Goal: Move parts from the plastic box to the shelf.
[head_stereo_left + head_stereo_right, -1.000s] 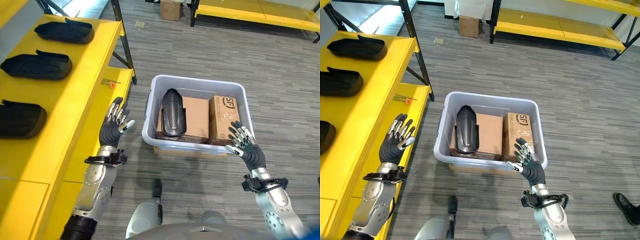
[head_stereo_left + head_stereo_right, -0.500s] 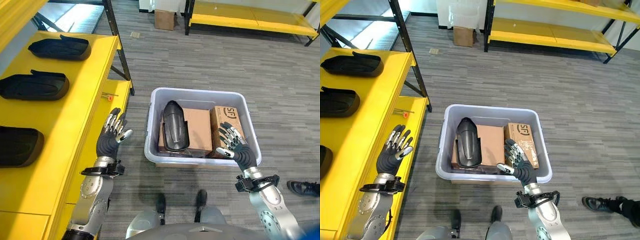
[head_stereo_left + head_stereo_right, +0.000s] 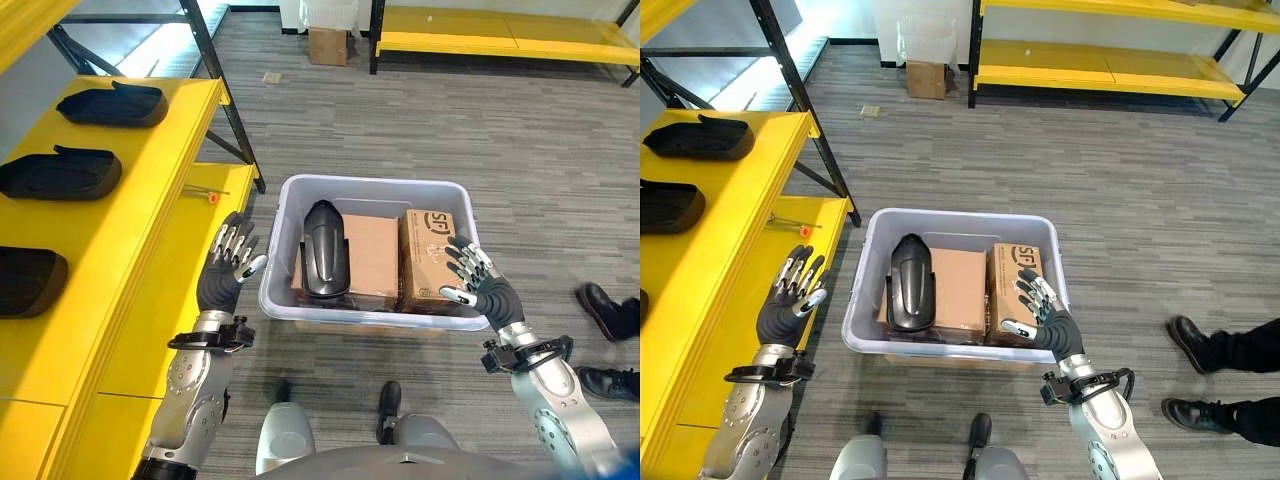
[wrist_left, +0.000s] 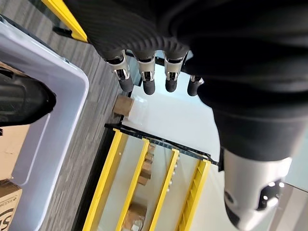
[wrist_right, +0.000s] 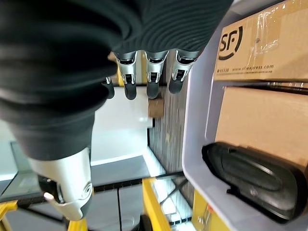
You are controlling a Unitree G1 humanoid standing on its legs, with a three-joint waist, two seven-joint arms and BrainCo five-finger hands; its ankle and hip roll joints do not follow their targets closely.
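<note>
One black moulded part [image 3: 324, 262] lies on cardboard boxes in the grey plastic box [image 3: 365, 189], both robot hands, left [image 3: 226, 275] and right [image 3: 480, 290], spread wide and empty beside it, so reaching in comes next, then the yellow shelf [image 3: 150, 170].

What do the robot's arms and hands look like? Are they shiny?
Yes, shiny. Both arms are silver-grey metal with rounded shells. A black band rings each wrist. The left hand and right hand wear dark ribbed covers over the back and wrist, like gloves. The fingers are silver with dark tips, and each hand has a thumb set apart.
</note>
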